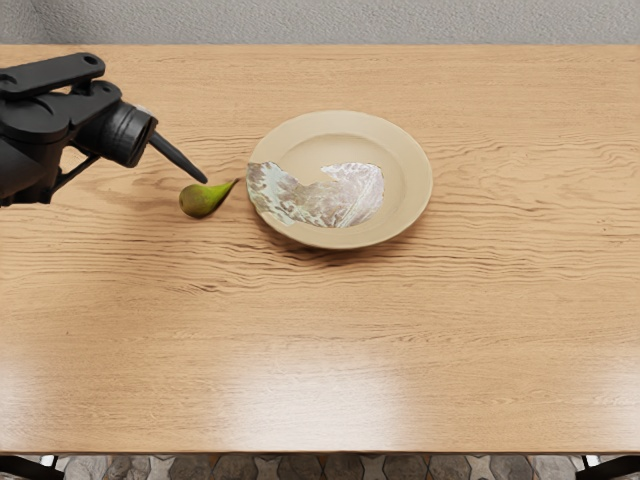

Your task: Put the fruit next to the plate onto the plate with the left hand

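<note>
A: Item, location?
B: Green fruit, lying on tabletop just left of plate
A: Handling?
B: Light, firm, smooth, likely to roll; best gripped round broad end. Left hand released, empty, close beside

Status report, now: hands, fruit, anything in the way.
Left hand open, fingertip by the fruit, no grasp. Right hand out of view. Fruit on the table, just left of the plate. Nothing between them.

Green fruit, beige plate with marbled patch, black left hand, wood-grain table.
</note>
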Robot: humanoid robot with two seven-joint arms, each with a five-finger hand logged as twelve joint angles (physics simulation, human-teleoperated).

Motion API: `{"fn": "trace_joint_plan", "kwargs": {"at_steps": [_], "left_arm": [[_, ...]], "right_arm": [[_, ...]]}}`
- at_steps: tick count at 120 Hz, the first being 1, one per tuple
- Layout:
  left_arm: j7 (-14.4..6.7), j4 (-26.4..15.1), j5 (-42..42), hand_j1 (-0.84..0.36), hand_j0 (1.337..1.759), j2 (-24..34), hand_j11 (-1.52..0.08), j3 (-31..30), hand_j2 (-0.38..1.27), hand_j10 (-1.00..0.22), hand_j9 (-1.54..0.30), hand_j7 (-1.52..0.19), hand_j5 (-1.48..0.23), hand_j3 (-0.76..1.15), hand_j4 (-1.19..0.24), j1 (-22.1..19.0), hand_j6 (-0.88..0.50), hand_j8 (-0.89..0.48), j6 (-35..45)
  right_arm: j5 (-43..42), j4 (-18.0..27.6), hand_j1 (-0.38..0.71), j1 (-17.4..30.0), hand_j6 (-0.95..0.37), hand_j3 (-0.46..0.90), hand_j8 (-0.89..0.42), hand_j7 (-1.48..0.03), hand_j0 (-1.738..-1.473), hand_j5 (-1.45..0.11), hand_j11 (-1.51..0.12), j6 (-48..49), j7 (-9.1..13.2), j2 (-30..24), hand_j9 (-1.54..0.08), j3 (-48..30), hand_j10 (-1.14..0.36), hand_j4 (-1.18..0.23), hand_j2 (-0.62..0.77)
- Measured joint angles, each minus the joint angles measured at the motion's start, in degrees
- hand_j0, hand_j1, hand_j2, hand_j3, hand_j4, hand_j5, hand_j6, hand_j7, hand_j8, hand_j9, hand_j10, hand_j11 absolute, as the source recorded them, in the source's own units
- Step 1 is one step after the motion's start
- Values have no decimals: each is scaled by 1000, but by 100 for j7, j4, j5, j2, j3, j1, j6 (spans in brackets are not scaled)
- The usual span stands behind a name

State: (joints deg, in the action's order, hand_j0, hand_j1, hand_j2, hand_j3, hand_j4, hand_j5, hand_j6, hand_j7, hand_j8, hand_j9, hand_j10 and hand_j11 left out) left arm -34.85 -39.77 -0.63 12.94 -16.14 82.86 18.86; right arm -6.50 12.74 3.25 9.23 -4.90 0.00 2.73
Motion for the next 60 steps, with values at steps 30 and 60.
{"fn": "trace_joint_plan", "kwargs": {"at_steps": [30,60], "left_arm": [[-14,-14,-5,230,1658,-557,-130,-669,21,-102,-130,-130,-130,0,-102,-7,-103,-102,668],[-15,15,-6,40,1658,-767,-336,-996,53,-260,-336,-336,-336,0,-260,-7,-261,-261,760]], "right_arm": [[0,0,-331,0,-15,0,-15,-20,-1658,-20,-20,0,1,0,-20,0,-15,-15,-3],[0,0,-331,0,-15,0,-15,-20,-1658,-20,-20,0,0,0,-20,0,-15,-15,-3]]}}
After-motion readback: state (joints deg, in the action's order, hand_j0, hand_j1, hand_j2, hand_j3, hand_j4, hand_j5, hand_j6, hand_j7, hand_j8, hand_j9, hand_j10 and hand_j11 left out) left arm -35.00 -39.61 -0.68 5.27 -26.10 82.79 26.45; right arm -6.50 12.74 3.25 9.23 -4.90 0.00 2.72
